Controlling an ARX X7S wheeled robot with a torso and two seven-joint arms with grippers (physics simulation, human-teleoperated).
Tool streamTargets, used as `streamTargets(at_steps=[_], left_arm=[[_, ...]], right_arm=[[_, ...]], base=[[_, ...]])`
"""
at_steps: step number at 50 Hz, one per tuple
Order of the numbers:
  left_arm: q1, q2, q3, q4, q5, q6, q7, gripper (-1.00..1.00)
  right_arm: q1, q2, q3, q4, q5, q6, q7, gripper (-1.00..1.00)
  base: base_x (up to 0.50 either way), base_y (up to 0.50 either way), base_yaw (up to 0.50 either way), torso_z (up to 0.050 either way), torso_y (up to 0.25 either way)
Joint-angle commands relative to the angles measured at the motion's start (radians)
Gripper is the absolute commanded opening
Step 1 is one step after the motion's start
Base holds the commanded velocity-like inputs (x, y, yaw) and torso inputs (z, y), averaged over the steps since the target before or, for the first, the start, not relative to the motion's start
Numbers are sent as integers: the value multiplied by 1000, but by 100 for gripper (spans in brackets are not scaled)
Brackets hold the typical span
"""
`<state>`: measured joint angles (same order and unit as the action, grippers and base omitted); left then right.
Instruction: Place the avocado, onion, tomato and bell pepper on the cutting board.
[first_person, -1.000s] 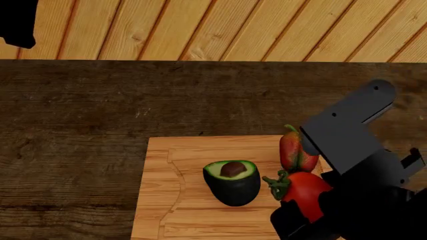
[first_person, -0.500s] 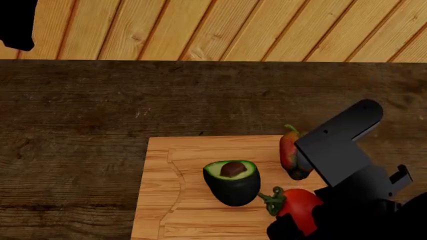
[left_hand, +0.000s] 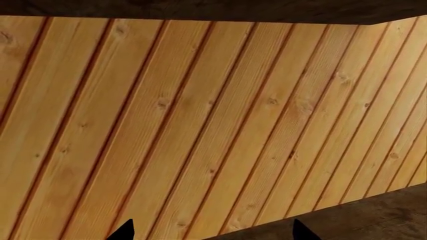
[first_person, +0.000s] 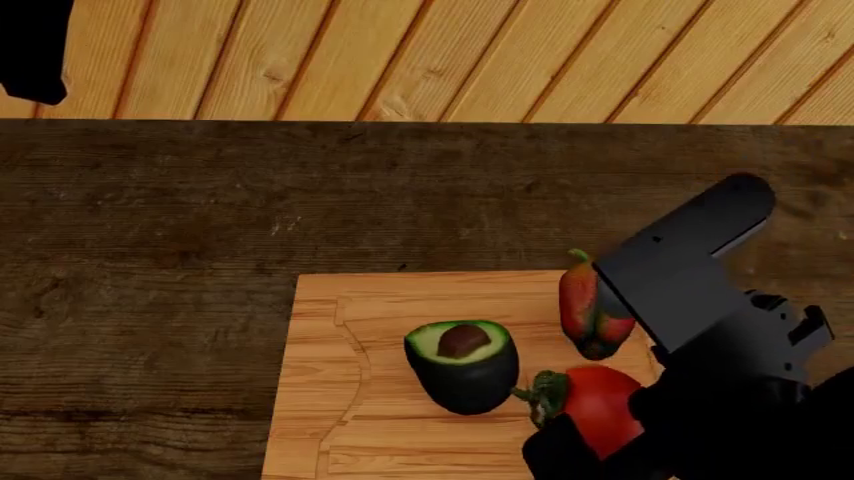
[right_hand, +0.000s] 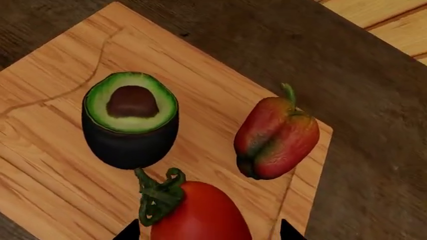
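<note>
Since half a second ago, we see the black right arm has lifted slightly in the head view, and the small round orange-red tomato (first_person: 601, 402) with the green stem has risen a little with it and sits about as far toward the frame's right as before; a second ago it was higher still. The halved avocado (first_person: 462, 365) with dark green skin and the elongated red bell pepper (first_person: 587, 308) with green-yellow patches have not moved.

In the right wrist view the tomato (right_hand: 200, 212) fills the lower centre of the frame, directly between the two dark fingertips of the right gripper (right_hand: 208, 232), which show only as small points at the bottom edge. We cannot tell whether the fingers press on it or merely flank it. The tomato's curled green stem points toward the avocado (right_hand: 131, 120), just beside it.

The avocado stands cut face up, pale green flesh ringing a brown pit. The bell pepper (right_hand: 275, 139) lies near the board's edge, lobed, with a thin green stem. All three are over the rectangular light-wood cutting board (first_person: 360, 400), at the lower centre of the head view on the dark wooden table (first_person: 200, 220).

The left gripper (left_hand: 210, 232) shows two well-separated dark tips before pale wooden planks (left_hand: 200, 125), with nothing between them.
</note>
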<state>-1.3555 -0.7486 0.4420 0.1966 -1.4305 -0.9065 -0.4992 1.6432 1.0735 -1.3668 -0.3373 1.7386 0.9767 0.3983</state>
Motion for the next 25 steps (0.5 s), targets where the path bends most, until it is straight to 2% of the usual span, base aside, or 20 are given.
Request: streamTargets(at_steps=[1,25], left_arm=[[-5,4,4,0,2,0,1,100],[-19,3,4,5,-4,-2,-3,100]], right_arm=[[79,-4,30,-18,38,50,35,100],[243,19,102,-58,150,111,160,100]], base=[[0,0,0,0,0],[0,0,0,0,0]])
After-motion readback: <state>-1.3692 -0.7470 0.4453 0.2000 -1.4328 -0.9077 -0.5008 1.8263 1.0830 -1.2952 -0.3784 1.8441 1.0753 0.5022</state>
